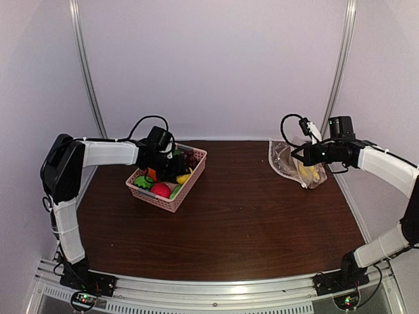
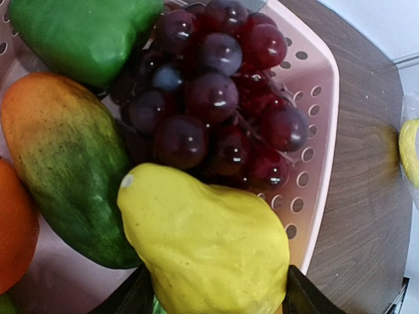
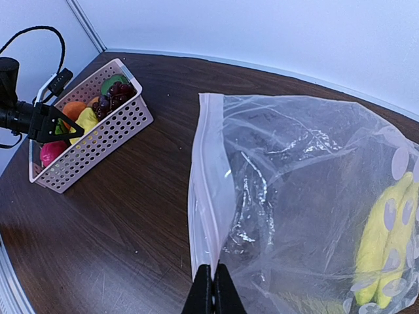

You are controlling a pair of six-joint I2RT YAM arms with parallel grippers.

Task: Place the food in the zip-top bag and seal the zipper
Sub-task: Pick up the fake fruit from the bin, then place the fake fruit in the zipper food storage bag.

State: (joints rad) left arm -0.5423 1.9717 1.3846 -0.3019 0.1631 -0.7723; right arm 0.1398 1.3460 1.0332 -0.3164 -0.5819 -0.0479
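The left tool [image 2: 216, 297] reaches into the pink basket [image 2: 314, 111] at the desk's [image 1: 249, 216] ten o'clock. Its fingers [image 2: 127, 301] flank the yellow pear [image 2: 209, 242], but I cannot tell whether they press it. Dark grapes [image 2: 209, 98] lie at the pear's twelve o'clock. At two o'clock, the right tool [image 3: 211, 282] is clenched on the mouth edge of the zip-top bag [image 3: 294, 196], by the zipper [image 3: 201, 163]. Bananas [image 3: 386, 235] lie inside the bag.
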